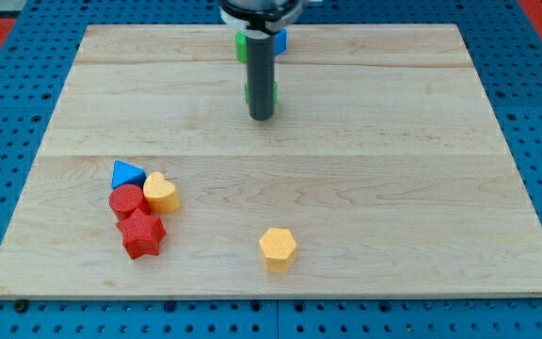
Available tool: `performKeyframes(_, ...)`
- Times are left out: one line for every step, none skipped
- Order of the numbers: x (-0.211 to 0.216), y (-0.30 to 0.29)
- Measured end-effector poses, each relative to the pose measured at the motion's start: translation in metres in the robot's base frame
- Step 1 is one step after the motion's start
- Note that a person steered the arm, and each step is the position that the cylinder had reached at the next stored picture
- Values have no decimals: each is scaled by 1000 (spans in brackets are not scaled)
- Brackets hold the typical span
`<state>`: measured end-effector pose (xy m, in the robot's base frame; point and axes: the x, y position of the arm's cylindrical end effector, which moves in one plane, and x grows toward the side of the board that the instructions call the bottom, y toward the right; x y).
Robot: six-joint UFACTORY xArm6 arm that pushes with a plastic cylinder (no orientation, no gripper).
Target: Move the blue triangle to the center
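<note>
The blue triangle (126, 174) lies at the view's lower left on the wooden board (365, 169), touching a red round block (127, 201) and close to a yellow heart block (161, 192). My tip (262, 118) stands on the board near the view's top centre, far up and to the right of the blue triangle.
A red star block (141, 234) lies just below the red round block. A yellow hexagon block (278, 249) sits at the view's bottom centre. A green block (275, 92) is partly hidden behind the rod. Another green block (240, 47) and a blue block (280, 40) show at the top edge.
</note>
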<state>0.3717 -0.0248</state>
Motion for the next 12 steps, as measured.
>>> performKeyframes(-28,-4)
performKeyframes(-64,-2)
performKeyframes(-84,0)
performKeyframes(-47,20)
performKeyframes(8,23)
performKeyframes(36,9)
performKeyframes(38,-79)
performKeyframes(36,-190)
performKeyframes(67,-260)
performKeyframes(114,-242)
performKeyframes(137,-172)
performKeyframes(132,-168)
